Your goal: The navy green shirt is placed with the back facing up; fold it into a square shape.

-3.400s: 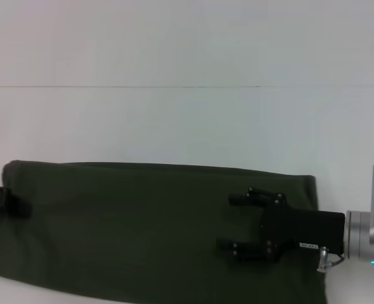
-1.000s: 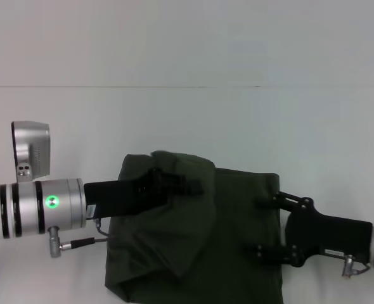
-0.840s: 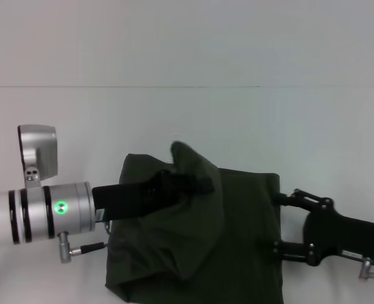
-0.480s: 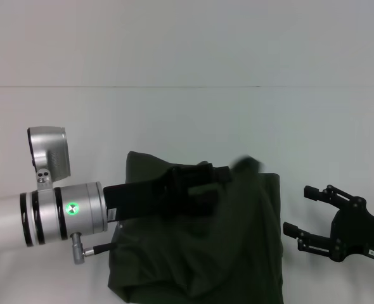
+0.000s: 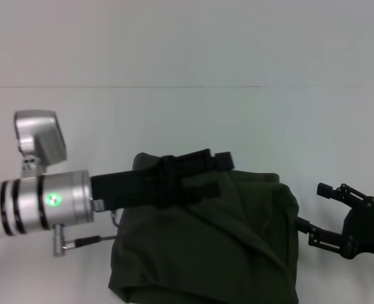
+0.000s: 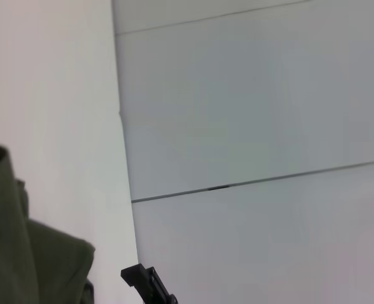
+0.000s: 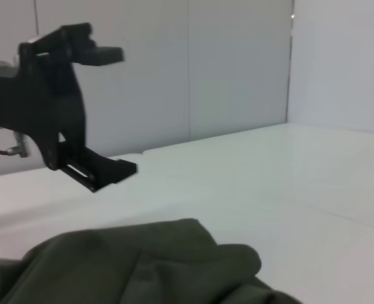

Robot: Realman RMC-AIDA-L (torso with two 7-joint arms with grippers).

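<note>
- shirt (image 5: 206,247) lies on the white table (image 5: 187,120), bunched into a rough block, one layer lapped over with a diagonal crease
- left gripper (image 5: 220,172) above the shirt's far edge, fingers spread apart, nothing in them
- right gripper (image 5: 318,211) just off the shirt's right edge, fingers wide, empty
- right wrist view shows the left gripper (image 7: 114,111) clear above the cloth

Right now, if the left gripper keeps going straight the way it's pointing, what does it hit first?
Probably nothing: the left gripper, open above the navy green shirt, points rightward, and only bare table lies beyond. Depth is unclear.
</note>
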